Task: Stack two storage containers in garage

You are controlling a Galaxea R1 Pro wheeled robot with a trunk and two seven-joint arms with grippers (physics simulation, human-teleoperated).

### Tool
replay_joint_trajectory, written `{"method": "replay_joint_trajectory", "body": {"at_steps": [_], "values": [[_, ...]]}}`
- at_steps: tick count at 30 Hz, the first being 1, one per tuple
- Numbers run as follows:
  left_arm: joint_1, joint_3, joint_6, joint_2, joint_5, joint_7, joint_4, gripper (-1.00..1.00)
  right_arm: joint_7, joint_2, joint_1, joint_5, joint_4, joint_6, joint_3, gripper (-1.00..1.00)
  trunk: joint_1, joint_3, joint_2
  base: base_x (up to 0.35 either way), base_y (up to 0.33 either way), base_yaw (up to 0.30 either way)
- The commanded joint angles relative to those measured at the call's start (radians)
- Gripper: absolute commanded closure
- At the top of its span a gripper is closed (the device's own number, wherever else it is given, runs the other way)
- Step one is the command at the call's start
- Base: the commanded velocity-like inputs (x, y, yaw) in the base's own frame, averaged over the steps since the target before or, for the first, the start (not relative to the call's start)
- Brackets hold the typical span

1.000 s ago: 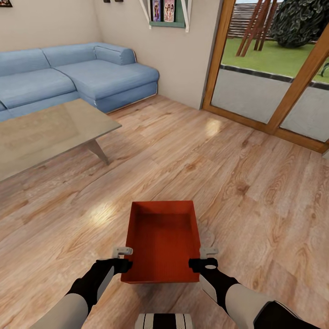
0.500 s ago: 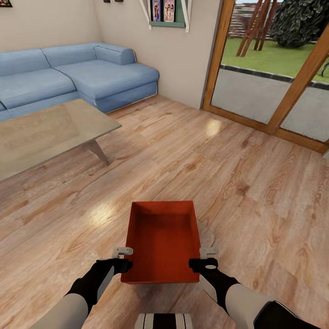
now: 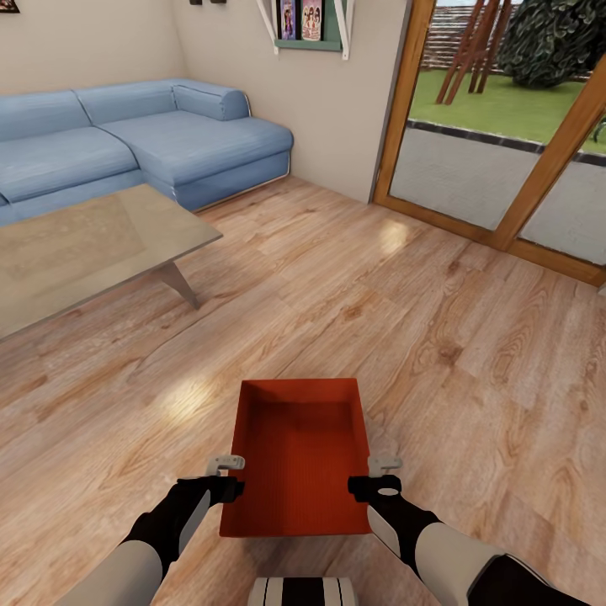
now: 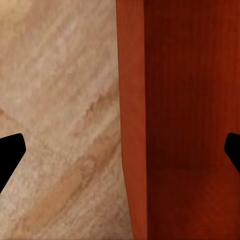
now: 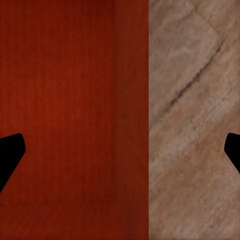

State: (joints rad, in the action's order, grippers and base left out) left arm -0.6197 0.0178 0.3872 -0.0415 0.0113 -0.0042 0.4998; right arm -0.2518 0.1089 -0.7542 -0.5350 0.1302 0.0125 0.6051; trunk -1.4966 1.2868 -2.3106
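Observation:
One orange-red storage container point(image 3: 299, 459) sits on the light wood-plank floor point(image 3: 438, 337) of the living room, just ahead of me, open top up and empty. My left gripper point(image 3: 229, 475) is at its left wall and my right gripper point(image 3: 377, 475) at its right wall, near the front corners. In the left wrist view the open left gripper point(image 4: 120, 152) straddles the container's wall point(image 4: 132, 125), fingertips far apart. The right gripper point(image 5: 120, 152) is open too, astride the opposite wall point(image 5: 134, 125). The second container and the garage are out of view.
A glass coffee table point(image 3: 84, 248) stands at the left, with a blue corner sofa point(image 3: 151, 139) behind it. Wood-framed glass doors point(image 3: 505, 168) fill the far right, and a wall shelf point(image 3: 307, 25) hangs between them and the sofa.
The coffee table and the nearer floor have shifted slightly downward in the view. The container now shows a little lower and nearer between the grippers, which keep their places in the picture.

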Motion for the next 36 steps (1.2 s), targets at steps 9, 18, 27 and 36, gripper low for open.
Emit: {"method": "replay_joint_trajectory", "body": {"at_steps": [9, 18, 27, 36], "values": [[0.000, 0.001, 0.006, 0.000, 0.001, 0.000, 0.002, -1.00, -0.004, 0.000, 0.000, -0.010, 0.000, 0.001, 0.009, -1.00, 0.000, 0.001, 0.000, 0.001, 0.000, 0.000], [0.000, -0.002, 0.006, 0.000, 0.002, 0.000, 0.002, -1.00, -0.004, 0.000, 0.000, -0.010, 0.000, 0.001, 0.009, -1.00, 0.000, 0.001, 0.000, 0.000, 0.000, 0.000], [0.000, -0.005, 0.006, 0.000, 0.006, 0.000, 0.002, -1.00, -0.004, 0.000, 0.000, -0.009, 0.000, 0.001, 0.009, -1.00, 0.000, 0.001, 0.000, 0.000, 0.000, 0.000], [0.000, -0.006, 0.005, 0.000, 0.007, 0.000, 0.002, -1.00, -0.004, 0.000, 0.000, -0.008, 0.000, 0.001, 0.009, -1.00, 0.000, 0.001, 0.000, 0.000, 0.000, 0.000]]}}
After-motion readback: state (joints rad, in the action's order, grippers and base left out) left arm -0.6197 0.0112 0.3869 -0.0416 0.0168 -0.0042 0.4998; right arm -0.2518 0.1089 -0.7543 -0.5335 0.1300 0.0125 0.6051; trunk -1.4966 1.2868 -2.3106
